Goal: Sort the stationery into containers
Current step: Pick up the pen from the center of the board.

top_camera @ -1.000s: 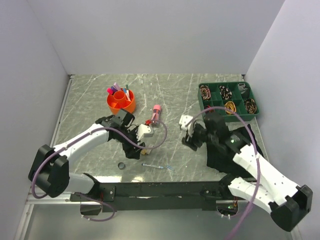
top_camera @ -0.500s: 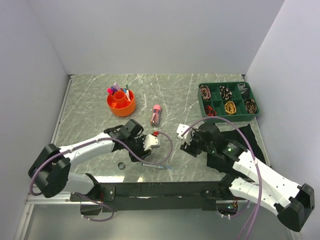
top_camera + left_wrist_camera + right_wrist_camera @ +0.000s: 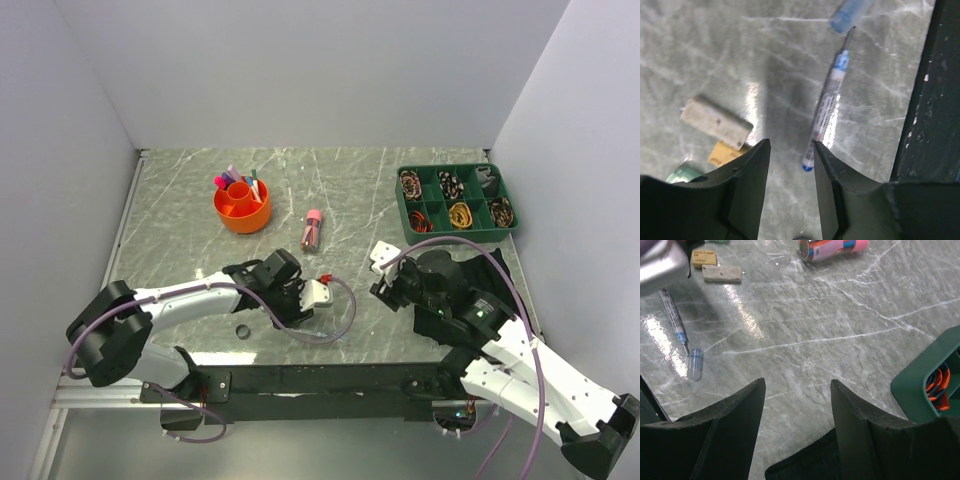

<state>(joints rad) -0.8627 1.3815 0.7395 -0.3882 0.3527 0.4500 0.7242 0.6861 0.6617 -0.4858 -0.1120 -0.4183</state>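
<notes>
The orange pot [image 3: 241, 205] stands at the back left with markers and pens in it. A pink tube [image 3: 312, 230] lies mid-table and shows in the right wrist view [image 3: 832, 249]. My left gripper [image 3: 298, 316] is open and empty, low over the near edge [image 3: 790, 150]. A thin white pen [image 3: 827, 105] lies with its blue end just at the right fingertip. Its loose blue cap [image 3: 850, 12] lies past it. A white eraser [image 3: 715, 122], a yellow eraser [image 3: 727, 152] and a green clip [image 3: 685, 174] lie to the left. My right gripper [image 3: 382, 288] is open and empty [image 3: 797, 385].
A green divided tray [image 3: 457, 203] with coiled bands stands at the back right. A black cloth [image 3: 470, 290] lies under my right arm. A small black ring [image 3: 241, 331] lies near the front edge. The black front rail [image 3: 927, 100] runs close beside the pen.
My left gripper has moved right and toward the near edge, away from the pot, down over the white pen. My right gripper has drawn back a little to the right.
</notes>
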